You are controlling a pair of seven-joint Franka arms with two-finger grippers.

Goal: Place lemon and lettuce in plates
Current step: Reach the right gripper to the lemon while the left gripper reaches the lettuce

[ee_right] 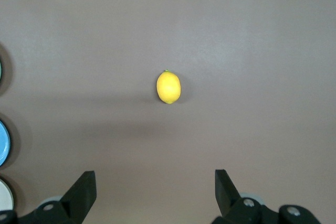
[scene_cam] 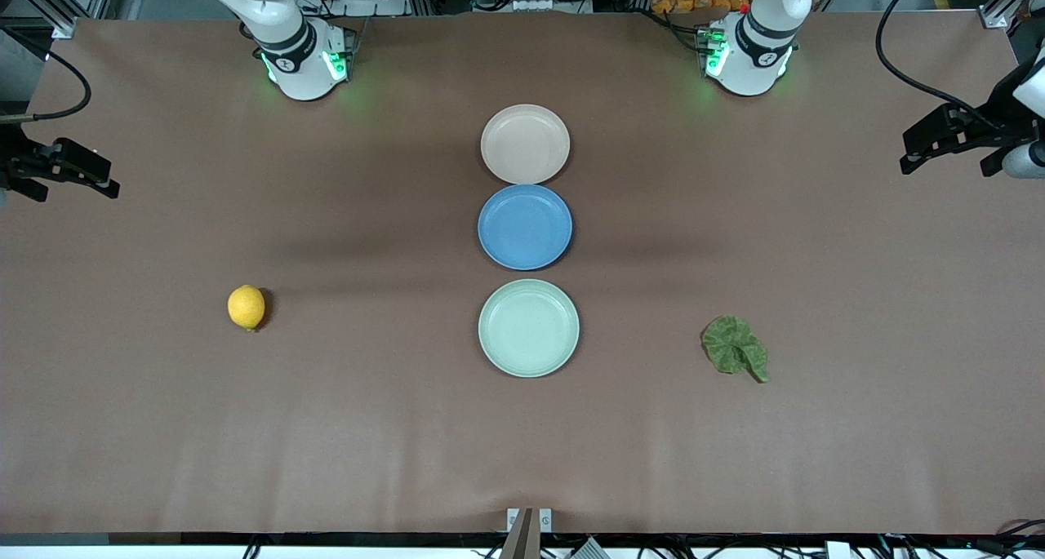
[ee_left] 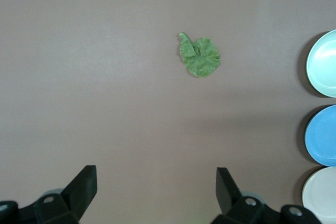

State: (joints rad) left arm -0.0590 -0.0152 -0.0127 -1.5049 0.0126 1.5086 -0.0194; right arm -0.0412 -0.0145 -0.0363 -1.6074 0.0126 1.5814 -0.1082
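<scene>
The lemon (scene_cam: 246, 307) lies on the desk (scene_cam: 326, 428) beside the mint plate (scene_cam: 528, 328), toward the right arm's end; the lettuce (scene_cam: 734, 348) lies toward the left arm's end. Left gripper (ee_left: 156, 184) and right gripper (ee_right: 155, 187) hang wide, empty, ready for parallel pickups.

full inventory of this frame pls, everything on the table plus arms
lemon: 1, yellow, on the table toward the right arm's end
lettuce: 1, dark green, on the table toward the left arm's end
beige-pink plate: 1, mid-table, farthest from the front camera
blue plate: 1, between the other two plates
mint green plate: 1, nearest the front camera
table: 1, brown cover
left hand: 1, black, open, above the lettuce's end, waiting
right hand: 1, black, open, above the lemon's end, waiting
</scene>
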